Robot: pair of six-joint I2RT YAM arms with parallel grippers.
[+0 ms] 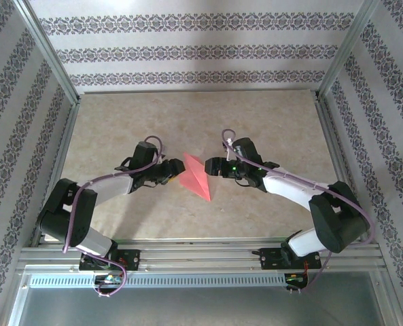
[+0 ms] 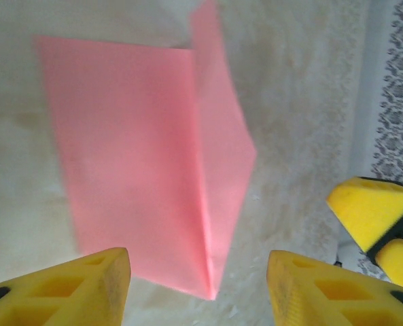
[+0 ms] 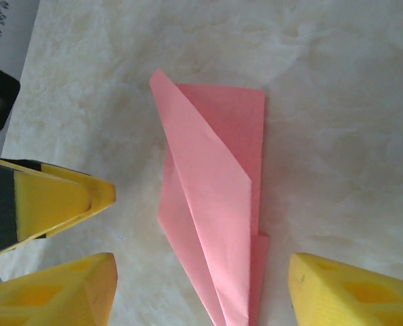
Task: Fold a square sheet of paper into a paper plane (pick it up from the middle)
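Two grippers face each other across the paper plane (image 1: 196, 178), which lies on the beige marbled table (image 1: 119, 129) between them, roughly in the middle of the surface. From above, the plane is a pink-red folded wedge with its wide end toward the far wall and its sharp tip angled toward the near edge and slightly right. The left gripper (image 1: 170, 171) sits just beside the plane's left side, and the right gripper (image 1: 213, 166) sits just beside its right side. Both have their jaws spread wide with nothing clamped in them. In the left wrist view, the yellow fingers (image 2: 85, 292) stand well apart at the bottom of the picture, and the plane's pointed end falls in the gap between them. One finger overlaps the paper's edge, but I cannot tell whether it touches. A crease runs the length of the sheet there, with one flap raised a little. In the right wrist view, yellow fingers (image 3: 351, 292) likewise stand apart, and the narrow end of the plane runs down between them, layered folds showing. A finger of the opposite gripper shows at the left.
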